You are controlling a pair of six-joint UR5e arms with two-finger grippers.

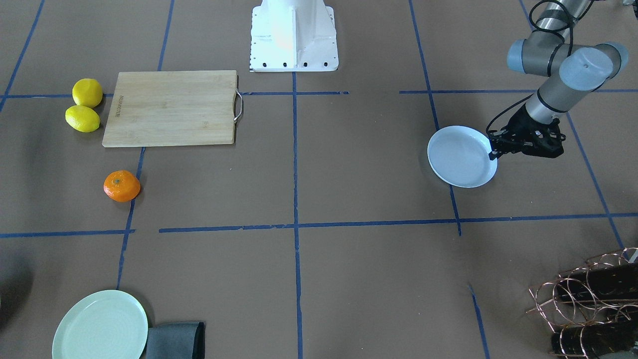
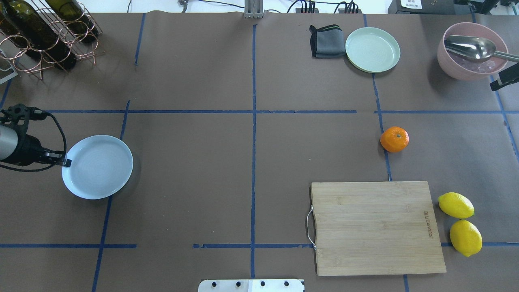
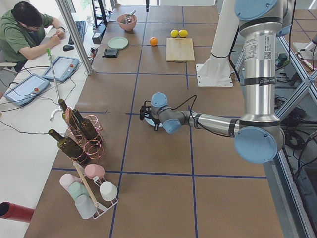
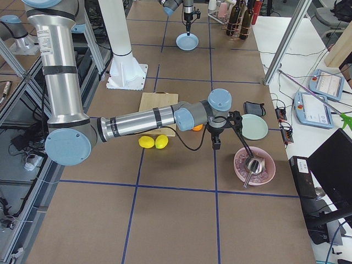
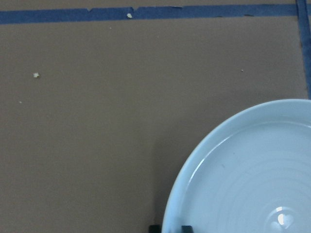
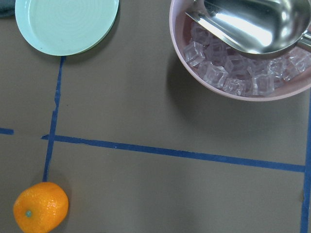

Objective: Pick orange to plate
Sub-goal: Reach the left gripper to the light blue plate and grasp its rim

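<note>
The orange lies alone on the brown table, far-right of centre in the overhead view, also showing in the front view and low-left in the right wrist view. Across the table, the pale bluish plate sits at the left. My left gripper is at its left rim; the left wrist view shows two fingertips on either side of the plate's rim, shut on it. Only a black part of my right gripper shows, beside the pink bowl, and its fingers cannot be made out.
A wooden cutting board and two lemons lie near the orange. Beyond it are a pale green plate, a grey cloth and a pink bowl of ice with a metal spoon. A bottle rack stands far left.
</note>
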